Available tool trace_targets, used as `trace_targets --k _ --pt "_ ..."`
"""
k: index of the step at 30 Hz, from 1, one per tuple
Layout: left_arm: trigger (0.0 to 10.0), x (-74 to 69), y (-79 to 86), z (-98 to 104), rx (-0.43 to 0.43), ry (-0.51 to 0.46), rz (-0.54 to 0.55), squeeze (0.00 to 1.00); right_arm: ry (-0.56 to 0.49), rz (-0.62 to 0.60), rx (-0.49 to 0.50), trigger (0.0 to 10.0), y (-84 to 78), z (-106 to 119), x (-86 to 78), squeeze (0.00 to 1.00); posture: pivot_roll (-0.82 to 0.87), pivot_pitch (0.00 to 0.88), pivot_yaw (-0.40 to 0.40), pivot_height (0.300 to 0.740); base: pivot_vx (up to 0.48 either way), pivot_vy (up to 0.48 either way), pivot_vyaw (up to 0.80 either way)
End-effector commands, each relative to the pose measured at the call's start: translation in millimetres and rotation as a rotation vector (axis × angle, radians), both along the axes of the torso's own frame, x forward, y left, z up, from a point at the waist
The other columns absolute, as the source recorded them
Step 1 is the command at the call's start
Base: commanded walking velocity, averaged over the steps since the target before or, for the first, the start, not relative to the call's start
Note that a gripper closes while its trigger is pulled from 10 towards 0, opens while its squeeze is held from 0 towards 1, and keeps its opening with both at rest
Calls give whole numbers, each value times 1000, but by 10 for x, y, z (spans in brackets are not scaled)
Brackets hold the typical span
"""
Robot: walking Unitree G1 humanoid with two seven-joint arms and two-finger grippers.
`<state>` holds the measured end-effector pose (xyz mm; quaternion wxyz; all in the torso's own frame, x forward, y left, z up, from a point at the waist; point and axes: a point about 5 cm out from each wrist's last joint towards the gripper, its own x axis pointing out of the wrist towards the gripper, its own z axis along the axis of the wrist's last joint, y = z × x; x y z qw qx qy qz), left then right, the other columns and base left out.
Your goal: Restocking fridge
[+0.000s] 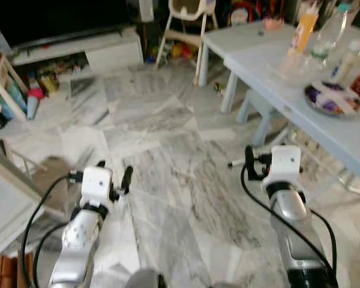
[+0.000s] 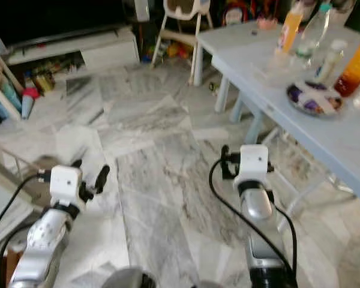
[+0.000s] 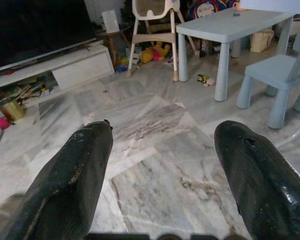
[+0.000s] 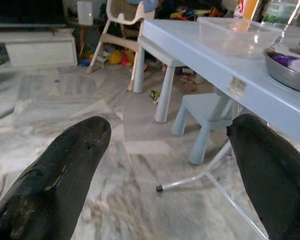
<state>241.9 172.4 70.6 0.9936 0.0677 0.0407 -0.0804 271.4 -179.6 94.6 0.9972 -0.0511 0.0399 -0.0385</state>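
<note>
On the light blue table (image 1: 255, 51) at the right stand an orange juice bottle (image 1: 304, 29), a clear bottle (image 1: 329, 33), a white bottle (image 1: 347, 60) and an orange drink bottle (image 2: 355, 69). Beside them are a clear plastic container (image 4: 240, 36) and a metal plate (image 1: 310, 99) holding purple wrapped items. My left gripper (image 1: 114, 173) hangs open over the marble floor, nothing between its fingers (image 3: 72, 180). My right gripper (image 4: 165, 165) is open too, held low near the table's front edge, and it is empty.
A white high chair (image 1: 189, 15) stands behind the table. A low white TV stand (image 1: 78, 51) with clutter runs along the back left. A blue child chair (image 3: 285, 70) sits under the table. A white shelf edge (image 1: 6, 204) lies at my near left.
</note>
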Motion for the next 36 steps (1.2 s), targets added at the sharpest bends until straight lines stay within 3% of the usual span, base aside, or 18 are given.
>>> trace_targets --k 1,6,16,27,36 --pt "10000 36 47 -2 30 2 2 0 -27 17 7 10000 51 60 50 0 71 42 30 740 465 0 0" --pt "10000 41 74 -9 19 6 25 0 -20 2 28 10000 17 61 62 0 74 43 23 740 437 0 0" --pt "10000 1 56 -36 -3 -2 58 0 -22 16 42 10000 34 66 73 0 79 47 5 740 415 217 -800" --pt "10000 54 33 -22 -18 -13 56 0 -37 28 31 10000 30 96 98 0 69 42 3 740 392 253 -800" --pt "10000 64 29 -20 -38 -16 60 0 -37 53 33 10000 104 83 81 0 74 40 -1 740 329 347 -99"
